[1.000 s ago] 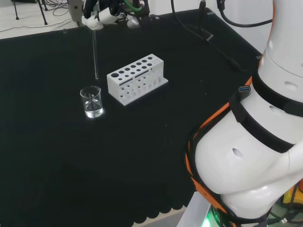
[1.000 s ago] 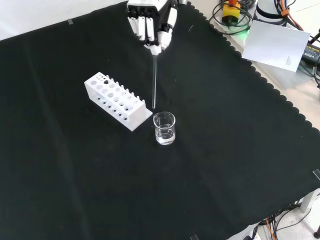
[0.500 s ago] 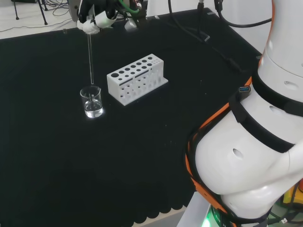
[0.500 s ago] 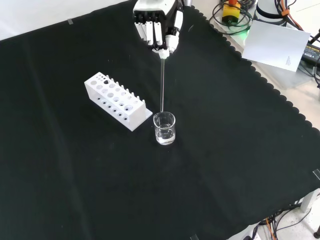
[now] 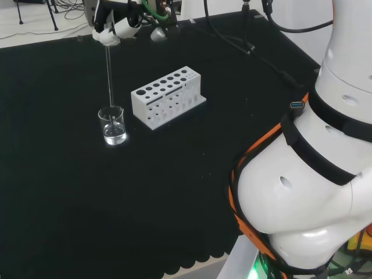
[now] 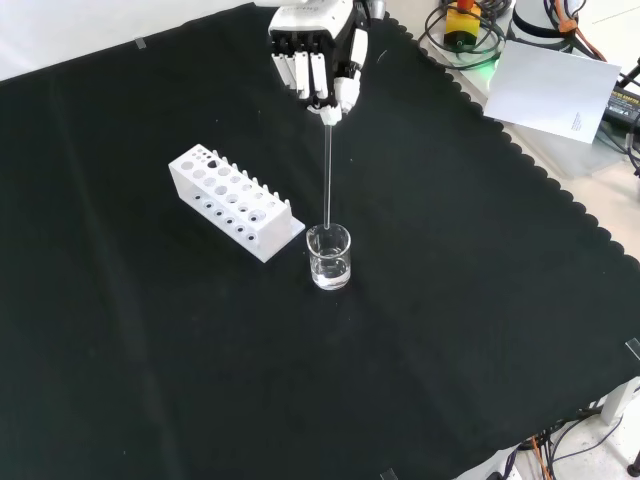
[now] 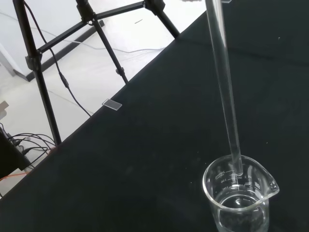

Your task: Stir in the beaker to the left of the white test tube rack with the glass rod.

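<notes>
My hand (image 5: 110,30) (image 6: 318,55) hangs above the cloth, its fingers curled round the top of a thin glass rod (image 5: 108,78) (image 6: 327,165) (image 7: 225,96). The rod hangs nearly upright. Its lower tip hangs just above the mouth of a small clear beaker (image 5: 113,125) (image 6: 329,257) (image 7: 240,197), above the clear liquid at the bottom. The beaker stands to the left of the white test tube rack (image 5: 167,97) in the head view, and to the right of the rack (image 6: 235,202) in the front view.
The arm's big white links (image 5: 314,174) stand at the right of the head view. A white sheet of paper (image 6: 552,88) and cables lie past the cloth's scalloped edge in the front view. A black tripod (image 7: 91,43) stands beyond the bench.
The hand has moved the rod a little sideways and lowered it slightly, so the tip now hangs just above the beaker's mouth.
</notes>
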Controlling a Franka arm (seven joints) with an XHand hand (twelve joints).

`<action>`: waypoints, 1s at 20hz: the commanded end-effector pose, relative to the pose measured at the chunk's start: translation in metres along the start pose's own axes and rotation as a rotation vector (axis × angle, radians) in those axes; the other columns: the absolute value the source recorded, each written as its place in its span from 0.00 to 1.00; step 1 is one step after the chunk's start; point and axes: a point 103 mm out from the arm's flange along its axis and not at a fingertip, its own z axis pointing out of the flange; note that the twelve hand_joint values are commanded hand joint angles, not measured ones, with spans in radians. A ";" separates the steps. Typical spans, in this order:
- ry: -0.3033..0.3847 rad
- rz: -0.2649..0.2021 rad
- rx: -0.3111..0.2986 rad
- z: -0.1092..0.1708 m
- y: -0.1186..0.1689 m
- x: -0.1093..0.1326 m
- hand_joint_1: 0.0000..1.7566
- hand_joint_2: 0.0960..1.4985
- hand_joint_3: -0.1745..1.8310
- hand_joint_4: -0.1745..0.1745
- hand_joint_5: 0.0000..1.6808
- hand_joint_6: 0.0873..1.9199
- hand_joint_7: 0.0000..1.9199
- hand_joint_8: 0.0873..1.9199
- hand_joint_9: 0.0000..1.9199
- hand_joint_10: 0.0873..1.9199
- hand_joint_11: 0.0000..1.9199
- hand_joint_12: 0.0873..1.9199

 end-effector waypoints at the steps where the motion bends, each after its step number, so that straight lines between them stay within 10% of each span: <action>1: 0.014 0.010 0.022 0.015 0.013 -0.012 0.74 0.75 0.00 0.00 0.79 0.02 0.53 0.65 0.83 0.53 0.82 0.47; 20: 0.044 0.036 0.096 0.051 0.023 -0.043 0.74 0.75 0.00 0.00 0.80 0.01 0.53 0.65 0.83 0.53 0.82 0.47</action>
